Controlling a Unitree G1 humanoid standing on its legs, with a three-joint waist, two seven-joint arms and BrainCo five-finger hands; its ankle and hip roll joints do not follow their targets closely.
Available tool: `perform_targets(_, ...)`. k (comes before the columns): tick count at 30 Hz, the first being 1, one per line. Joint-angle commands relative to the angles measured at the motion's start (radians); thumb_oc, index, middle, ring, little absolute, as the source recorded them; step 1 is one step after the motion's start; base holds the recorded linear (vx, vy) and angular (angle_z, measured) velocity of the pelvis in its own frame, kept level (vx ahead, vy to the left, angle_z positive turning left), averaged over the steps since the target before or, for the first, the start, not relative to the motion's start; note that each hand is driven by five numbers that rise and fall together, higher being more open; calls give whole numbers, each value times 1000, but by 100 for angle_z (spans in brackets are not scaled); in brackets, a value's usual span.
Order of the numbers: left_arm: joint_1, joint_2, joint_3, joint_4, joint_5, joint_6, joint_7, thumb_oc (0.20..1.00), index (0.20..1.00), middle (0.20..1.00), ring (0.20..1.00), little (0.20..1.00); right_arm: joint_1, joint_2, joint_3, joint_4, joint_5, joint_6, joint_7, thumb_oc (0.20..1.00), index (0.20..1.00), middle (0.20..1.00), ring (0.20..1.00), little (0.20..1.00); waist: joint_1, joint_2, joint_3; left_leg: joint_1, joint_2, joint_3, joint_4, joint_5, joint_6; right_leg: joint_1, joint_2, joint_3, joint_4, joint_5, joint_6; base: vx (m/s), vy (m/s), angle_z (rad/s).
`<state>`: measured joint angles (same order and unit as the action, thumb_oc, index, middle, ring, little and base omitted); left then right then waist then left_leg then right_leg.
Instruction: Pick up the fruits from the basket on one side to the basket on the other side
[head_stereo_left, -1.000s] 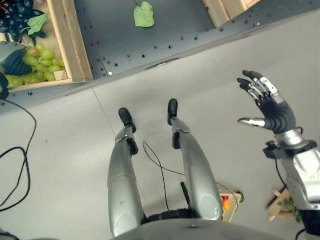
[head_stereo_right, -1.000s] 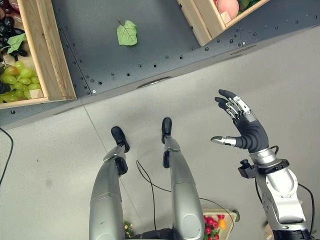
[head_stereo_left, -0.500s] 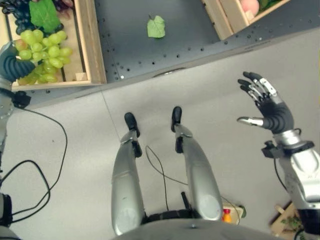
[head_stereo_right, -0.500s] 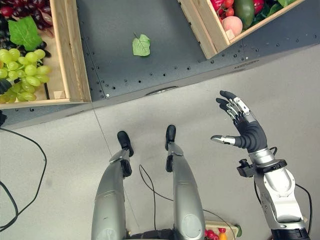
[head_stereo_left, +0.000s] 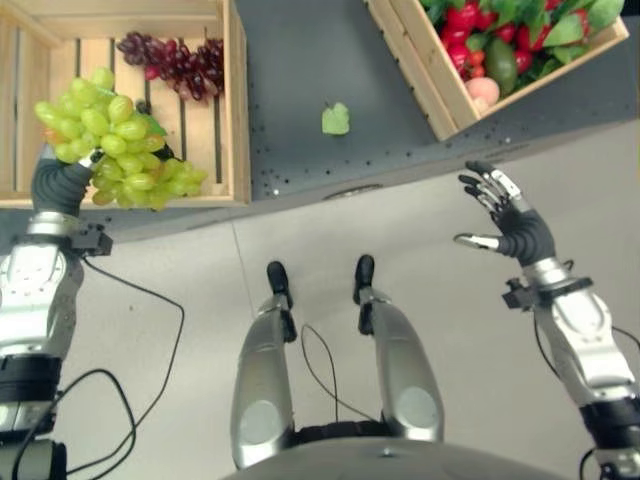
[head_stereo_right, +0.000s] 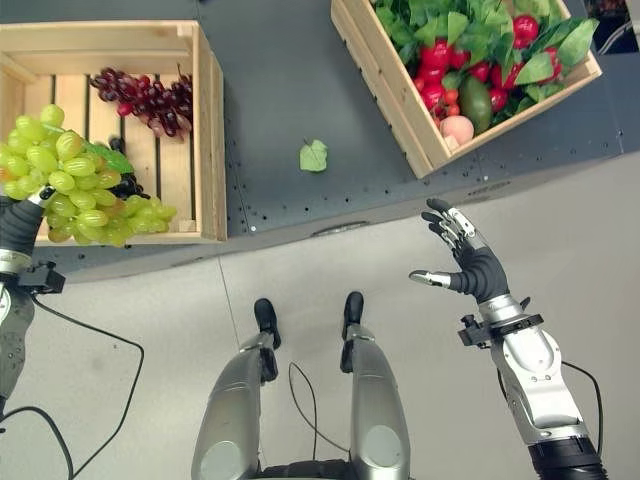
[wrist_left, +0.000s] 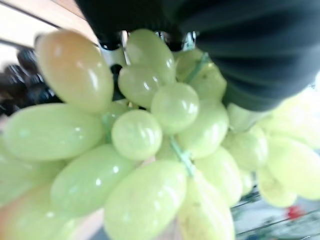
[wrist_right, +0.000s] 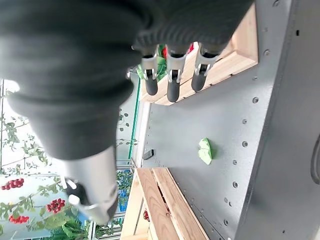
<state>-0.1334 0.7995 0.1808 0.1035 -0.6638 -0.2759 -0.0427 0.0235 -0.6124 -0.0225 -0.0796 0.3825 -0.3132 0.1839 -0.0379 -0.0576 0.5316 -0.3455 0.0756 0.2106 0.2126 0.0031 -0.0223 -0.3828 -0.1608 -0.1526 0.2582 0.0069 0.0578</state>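
We see the green grape bunch (head_stereo_right: 75, 180) lifted above the near edge of the left crate (head_stereo_right: 210, 130), with the left hand (head_stereo_left: 58, 183) and its fingers clamped on it. We judge it should be carried level and slowly to the right crate (head_stereo_right: 390, 95), so no grapes fall. The right hand (head_stereo_right: 462, 258) waits with its fingers apart. We count two crates, two dark grape bunches (head_stereo_right: 145, 97), one loose leaf (head_stereo_right: 314, 156) on the dark surface (head_stereo_right: 270, 80).

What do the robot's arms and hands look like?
Both arms are silver-grey shells with black joints. Each wrist wears a dark ribbed cover. The right hand has silver fingers with dark tips and a silver thumb. The left hand shows mostly its dark cover.
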Motion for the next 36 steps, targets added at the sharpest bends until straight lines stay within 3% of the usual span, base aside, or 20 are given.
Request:
perform_targets(1, -61, 12, 84, -90, -95, -135, -28, 200, 200, 200, 200, 200, -15, -58, -22, -31, -10, -36, -2, 1000, 1000, 1000, 1000, 1000, -16, 35, -96, 64, -28, -39, -62, -20, -19, 18, -57, -7, 27, 0, 96, 102, -2, 11)
perform_targets(8, -77, -8, 23, -190, -151, -137, -80, 200, 200, 200, 200, 200, -47, -106, 0, -7, 66, -15, 53, 1000, 1000, 1000, 1000, 1000, -15, 50, -184, 158, -40, -43, -148, 3, -24, 91, -55, -23, -2, -5, 96, 69, -10, 6)
perform_targets(13, -72, 21, -44, -236, -139, -113, -142, 200, 200, 200, 200, 200, -88, -214, 23, -36, 109, 14, 124, 1000, 1000, 1000, 1000, 1000, -22, 49, -248, 216, -39, -41, -175, 3, -27, 147, -45, -28, -31, -9, 97, 79, -22, 1)
perform_targets(18, -78, 35, -163, -286, -122, -81, -192, 200, 200, 200, 200, 200, -203, -304, 137, -39, 165, 51, 179, 1000, 1000, 1000, 1000, 1000, -24, 44, -314, 270, -35, -31, -204, 4, -32, 204, -34, -31, -74, -5, 96, 68, -29, 0)
perform_targets(25, -77, 24, -294, -295, -77, -43, -243, 200, 200, 200, 200, 200, -300, -327, 279, -28, 217, 94, 231, 1000, 1000, 1000, 1000, 1000, -28, 35, -380, 331, -28, -17, -229, -2, -34, 260, -21, -26, -104, -8, 94, 63, -33, -3)
perform_targets(36, -132, 25, -444, -313, -45, -11, -300, 200, 200, 200, 200, 200, -358, -277, 378, -46, 267, 124, 276, 1000, 1000, 1000, 1000, 1000, -43, 27, -445, 393, -19, -3, -251, -12, -36, 320, -3, -19, -133, -18, 94, 55, -26, -4)
